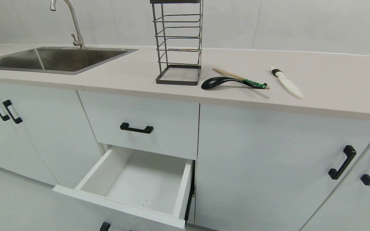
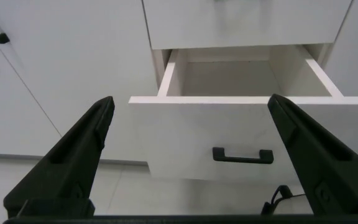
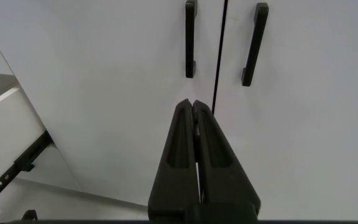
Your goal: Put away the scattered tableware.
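My left pincer (image 2: 191,102) gapes wide before the pulled-out drawer (image 2: 185,132), my right pincer (image 3: 193,107) is pressed closed facing cabinet doors (image 3: 104,74), and the black spoon (image 1: 217,82), wooden stick (image 1: 231,75) and white knife (image 1: 288,84) lie on the bench (image 1: 124,77).

A dark grey wire rack (image 1: 178,41) stands on the pale beige table (image 1: 316,67); right of the rack lie a black spoon (image 1: 215,82), a tan stick (image 1: 233,75) with a mottled green end and a white knife (image 1: 287,82) with a black band. Below the rack the drawer (image 1: 92,173) is white, the left pincer (image 2: 191,102) and right pincer (image 3: 194,106) black.
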{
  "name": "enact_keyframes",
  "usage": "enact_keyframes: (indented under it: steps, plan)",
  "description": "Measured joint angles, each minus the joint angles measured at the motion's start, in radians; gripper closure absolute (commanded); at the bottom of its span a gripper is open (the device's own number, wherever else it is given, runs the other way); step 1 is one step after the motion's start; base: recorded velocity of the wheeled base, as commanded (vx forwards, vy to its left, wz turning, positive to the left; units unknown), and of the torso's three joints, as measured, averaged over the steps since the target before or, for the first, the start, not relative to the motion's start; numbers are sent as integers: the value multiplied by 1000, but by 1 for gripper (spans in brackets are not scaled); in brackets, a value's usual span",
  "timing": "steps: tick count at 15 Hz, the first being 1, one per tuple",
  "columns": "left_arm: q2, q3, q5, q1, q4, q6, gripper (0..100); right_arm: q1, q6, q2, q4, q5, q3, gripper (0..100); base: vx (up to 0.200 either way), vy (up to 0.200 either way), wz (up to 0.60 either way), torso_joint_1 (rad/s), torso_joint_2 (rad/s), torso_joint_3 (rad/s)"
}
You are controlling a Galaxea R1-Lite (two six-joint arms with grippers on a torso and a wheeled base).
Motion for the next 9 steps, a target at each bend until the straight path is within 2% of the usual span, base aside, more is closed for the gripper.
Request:
enact_keyframes:
  steps: [1, 2, 4, 6, 9]
  plan:
    - [-1, 0, 5, 0, 1, -8, 0, 0, 0, 0, 0, 0, 0, 100, 0, 0, 0, 61, -139, -90]
    - [-1, 0, 10, 0, 0, -31, 0, 0, 0, 0, 0, 0, 0, 100, 0, 0, 0, 100, -271, -188]
    - [-1, 0, 25, 0, -2, -45, 0, 0, 0, 0, -3, 0, -2, 100, 0, 0, 0, 124, -244, -249]
    - [-1, 0, 51, 1, 4, -66, 0, 0, 0, 0, 0, 0, 0, 100, 0, 0, 0, 146, -464, -276]
    - [-1, 0, 53, 1, 4, -79, 0, 0, 0, 0, -1, 0, -1, 100, 0, 0, 0, 100, -496, -269]
